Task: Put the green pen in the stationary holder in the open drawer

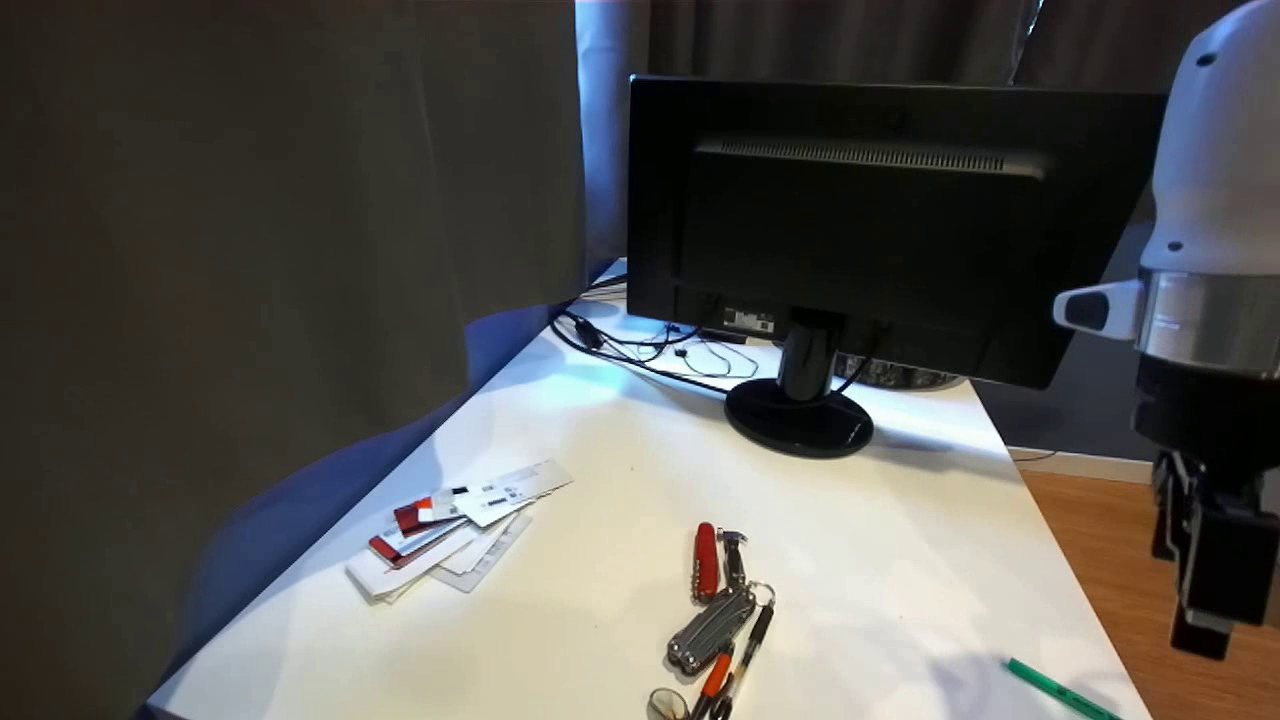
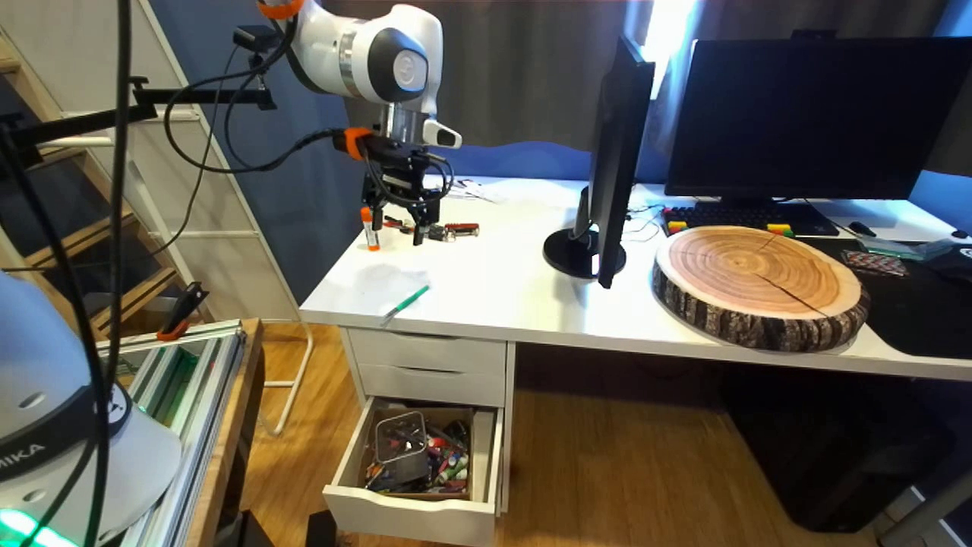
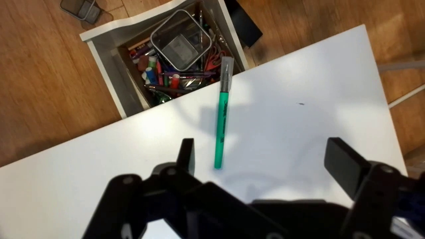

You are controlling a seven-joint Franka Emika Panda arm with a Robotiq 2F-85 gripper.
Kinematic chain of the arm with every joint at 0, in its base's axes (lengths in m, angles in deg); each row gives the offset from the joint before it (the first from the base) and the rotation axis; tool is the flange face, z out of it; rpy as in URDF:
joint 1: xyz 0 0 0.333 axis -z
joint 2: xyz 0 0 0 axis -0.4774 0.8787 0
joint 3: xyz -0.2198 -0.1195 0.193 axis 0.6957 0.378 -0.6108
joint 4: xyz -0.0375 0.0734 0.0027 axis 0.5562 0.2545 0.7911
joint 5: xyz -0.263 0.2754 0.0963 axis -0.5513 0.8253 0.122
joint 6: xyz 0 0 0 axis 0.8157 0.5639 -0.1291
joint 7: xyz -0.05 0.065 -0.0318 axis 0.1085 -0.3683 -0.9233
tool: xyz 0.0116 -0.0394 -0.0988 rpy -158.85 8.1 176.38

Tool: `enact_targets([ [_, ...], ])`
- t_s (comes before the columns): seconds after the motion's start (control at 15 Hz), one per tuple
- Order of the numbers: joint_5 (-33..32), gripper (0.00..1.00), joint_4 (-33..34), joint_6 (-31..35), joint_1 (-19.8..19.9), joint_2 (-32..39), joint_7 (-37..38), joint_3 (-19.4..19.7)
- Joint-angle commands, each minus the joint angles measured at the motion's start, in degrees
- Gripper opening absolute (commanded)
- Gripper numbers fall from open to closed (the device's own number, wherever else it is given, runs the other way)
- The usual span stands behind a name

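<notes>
White flat-topped bench (image 2: pixel 486 285); white drawer (image 2: pixel 414 515) below, already open. Black two-fingered hand (image 3: pixel 262 158): spread apart, empty. Square see-through silver-rimmed holder (image 3: pixel 179 51): in the drawer. Slim green clear-capped plastic pen (image 3: pixel 221 129): ungrasped on the bench; lifting and placing outstanding.

The arm (image 2: pixel 406 68) is bent, and its gripper (image 3: pixel 260 154) points downward, with the two fingers (image 3: pixel 345 167) standing wide apart.

White arm (image 2: pixel 323 55), silver collar (image 2: pixel 403 124), black hand (image 3: pixel 261 153), screws (image 3: pixel 127 179) showing, and look: orange bands (image 2: pixel 355 143), black cables (image 2: pixel 266 165), "MIKA" lettering (image 2: pixel 23 456)!
</notes>
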Motion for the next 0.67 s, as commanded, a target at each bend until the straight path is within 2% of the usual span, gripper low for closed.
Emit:
enact_targets([
  [0.0,0.56,1.0,-0.34,0.9,-1.25,0.78,-1.41,1.07],
  [0.4,0.56,1.0,-0.28,1.15,-1.28,1.39,-1.58,1.29],
  [0.6,1.31,1.0,-0.33,4.71,0.11,3.87,-7.26,0.69],
])
